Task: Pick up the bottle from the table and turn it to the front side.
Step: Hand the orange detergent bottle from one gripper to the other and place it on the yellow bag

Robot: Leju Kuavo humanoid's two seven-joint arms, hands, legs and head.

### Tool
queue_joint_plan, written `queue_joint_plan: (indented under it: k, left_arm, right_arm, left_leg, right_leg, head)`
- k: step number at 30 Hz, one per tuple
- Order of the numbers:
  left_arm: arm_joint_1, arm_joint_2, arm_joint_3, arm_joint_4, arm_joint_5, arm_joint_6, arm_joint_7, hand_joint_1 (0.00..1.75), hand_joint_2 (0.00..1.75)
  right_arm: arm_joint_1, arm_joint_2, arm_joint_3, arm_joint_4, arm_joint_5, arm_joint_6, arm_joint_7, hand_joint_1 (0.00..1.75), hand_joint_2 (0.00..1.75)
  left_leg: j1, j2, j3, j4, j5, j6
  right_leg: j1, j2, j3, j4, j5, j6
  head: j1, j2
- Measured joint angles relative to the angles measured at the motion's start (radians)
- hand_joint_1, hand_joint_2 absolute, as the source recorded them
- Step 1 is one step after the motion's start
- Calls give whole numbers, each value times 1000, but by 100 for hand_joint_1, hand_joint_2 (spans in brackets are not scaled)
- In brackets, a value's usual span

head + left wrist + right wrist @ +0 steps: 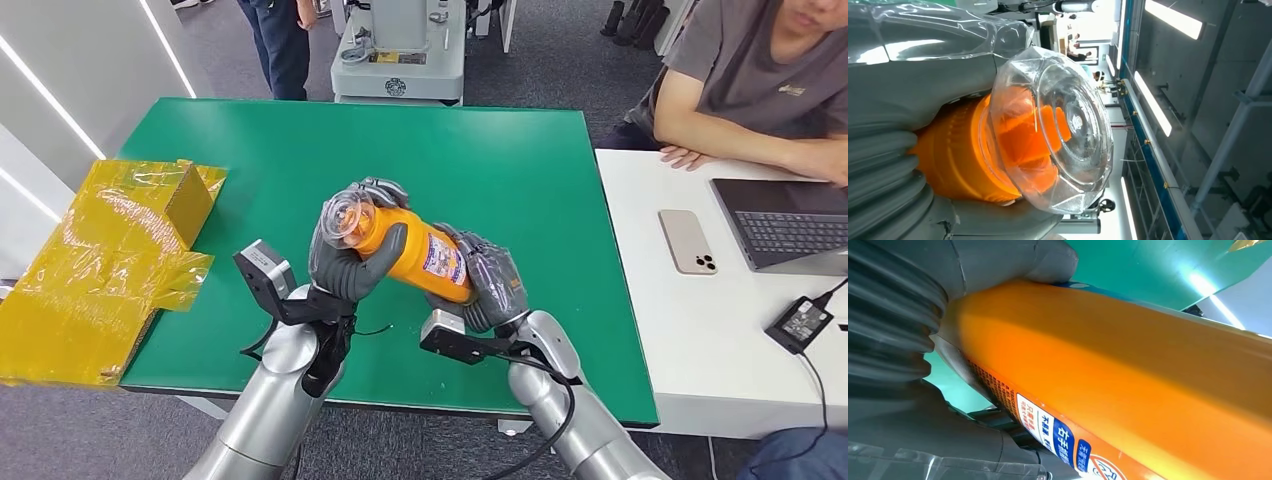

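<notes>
Two hands grip your orange plastic bottle (415, 252): left hand (345, 255) near its clear cap, right hand (487, 282) at its base; rigid, light, slick, so rotate by the body.

Bright even overhead lighting; glare on yellow wrapping (100, 260); wrist close-ups soft, ceiling strips blown out.

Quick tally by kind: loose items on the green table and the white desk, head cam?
Bottle: 1, orange bottle, held over the green table by left hand and right hand
Yellow wrapped box: 1
Phone: 1, on the white desk
Laptop: 1
Power adapter: 1
Total: 5
</notes>
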Motion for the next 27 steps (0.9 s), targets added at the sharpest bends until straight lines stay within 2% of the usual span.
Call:
queue_joint_plan:
  k: [11, 12, 15, 16, 27]
  left_arm:
    - [0, -4, 0, 0, 1, 7, 0, 175, 175]
    - [0, -4, 0, 0, 2, 7, 0, 175, 175]
    - [0, -5, 1, 0, 3, 9, -1, 175, 175]
    - [0, -5, 1, 0, 4, 10, -1, 175, 175]
    - [0, -5, 1, 0, 15, 37, -17, 175, 175]
  right_arm:
    - [1, 4, 0, 1, 14, 1, 12, 175, 175]
    - [1, 4, 0, 1, 15, 1, 13, 162, 175]
    - [0, 6, -1, 1, 19, 0, 17, 31, 175]
    - [1, 6, -1, 1, 21, -1, 18, 0, 175]
    - [28, 22, 0, -48, -43, -56, 30, 0, 175]
  left_leg:
    - [0, 0, 0, 0, 0, 0]
    - [0, 0, 0, 0, 0, 0]
    - [0, 0, 0, 0, 0, 0]
    - [0, 0, 0, 0, 0, 0]
    - [0, 0, 0, 0, 0, 0]
  right_leg:
    - [0, 0, 0, 0, 0, 0]
    - [0, 0, 0, 0, 0, 0]
    - [0, 0, 0, 0, 0, 0]
    - [0, 0, 0, 0, 0, 0]
    - [0, 0, 0, 0, 0, 0]
  head:
    - [0, 0]
    - [0, 0]
    - [0, 0]
    - [0, 0]
    - [0, 0]
